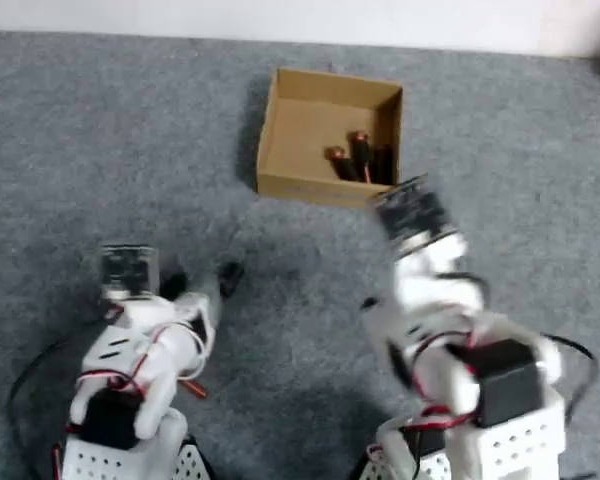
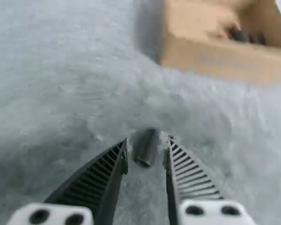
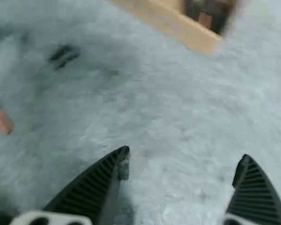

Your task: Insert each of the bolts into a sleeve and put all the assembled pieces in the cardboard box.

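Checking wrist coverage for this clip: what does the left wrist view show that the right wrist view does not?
Left wrist view's own: the left end effector, partly open, with its fingers on either side of a dark sleeve lying on the carpet. Right wrist view's own: the right end effector, wide open over bare carpet. Shared: the cardboard box with assembled pieces inside, the grey carpet, and a small dark piece farther off in the right wrist view, likely that same sleeve.

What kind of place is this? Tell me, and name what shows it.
Probably a tabletop robot test bench: a small left arm and right arm side by side on a grey mat, with a cardboard box holding bolts.
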You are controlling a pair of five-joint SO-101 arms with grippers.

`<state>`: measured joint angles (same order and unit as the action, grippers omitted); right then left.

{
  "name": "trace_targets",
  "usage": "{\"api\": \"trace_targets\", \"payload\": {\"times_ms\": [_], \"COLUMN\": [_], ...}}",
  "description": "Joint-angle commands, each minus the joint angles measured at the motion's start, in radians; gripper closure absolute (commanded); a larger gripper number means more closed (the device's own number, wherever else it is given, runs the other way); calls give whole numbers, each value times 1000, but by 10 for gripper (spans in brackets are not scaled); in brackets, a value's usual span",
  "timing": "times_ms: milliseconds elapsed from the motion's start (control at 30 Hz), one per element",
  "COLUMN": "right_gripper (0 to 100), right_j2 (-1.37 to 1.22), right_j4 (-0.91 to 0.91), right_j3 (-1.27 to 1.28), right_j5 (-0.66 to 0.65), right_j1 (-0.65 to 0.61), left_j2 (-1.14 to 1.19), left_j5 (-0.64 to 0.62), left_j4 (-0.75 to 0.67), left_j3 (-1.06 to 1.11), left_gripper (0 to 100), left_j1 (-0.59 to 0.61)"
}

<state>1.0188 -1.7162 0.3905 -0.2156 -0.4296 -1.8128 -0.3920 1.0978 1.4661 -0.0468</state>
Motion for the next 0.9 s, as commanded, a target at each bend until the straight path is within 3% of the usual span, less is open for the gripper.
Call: {"api": "trace_targets", "payload": {"times_ms": [0,233,433,567,733,867], "right_gripper": [683,682,682,682,682,682], "right_j2": [-27,-295,-642,-829,-1035,-1144], "right_j4": [77,216,219,196,-42,-38], "right_j3": [137,174,-4,-151,-441,-624], "right_j5": [-129,-269,-419,-629,-1007,-1059], "right_j1": [-312,-423,-427,-429,-429,-460], "left_j2": [-1,38,318,460,492,492], "left_j5": [-130,-170,-276,-353,-367,-367], "left_j4": [25,11,-63,-101,-193,-316], "left_j3": [-107,-119,-180,-223,-148,-90], "left_gripper": [863,863,862,862,862,862], "left_j1": [99,246,397,461,530,567]}}
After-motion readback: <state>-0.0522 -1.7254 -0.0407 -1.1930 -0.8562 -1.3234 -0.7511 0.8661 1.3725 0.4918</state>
